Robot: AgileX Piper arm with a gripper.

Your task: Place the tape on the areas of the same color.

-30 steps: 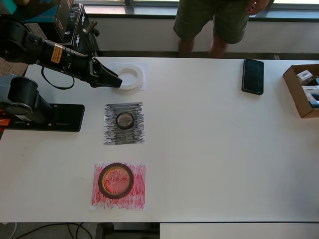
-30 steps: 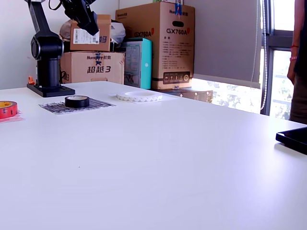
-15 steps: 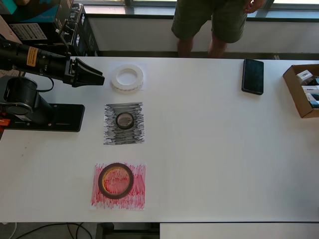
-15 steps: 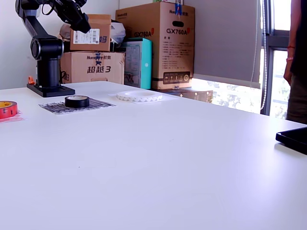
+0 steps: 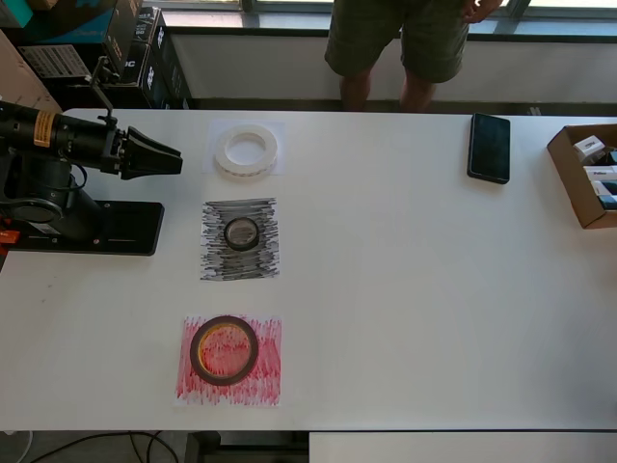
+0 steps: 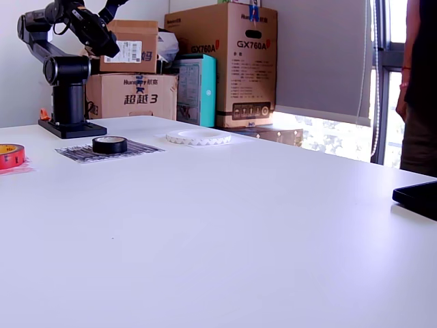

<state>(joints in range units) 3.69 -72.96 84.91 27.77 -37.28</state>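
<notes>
White ring near partly open end effector

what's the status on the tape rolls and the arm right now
Gripper empty, jaws about half open, clear of the rolls. White flat ring on plain white sheet, small black roll on black-scribbled sheet, red roll on red-scribbled sheet. Nothing in the way.
</notes>
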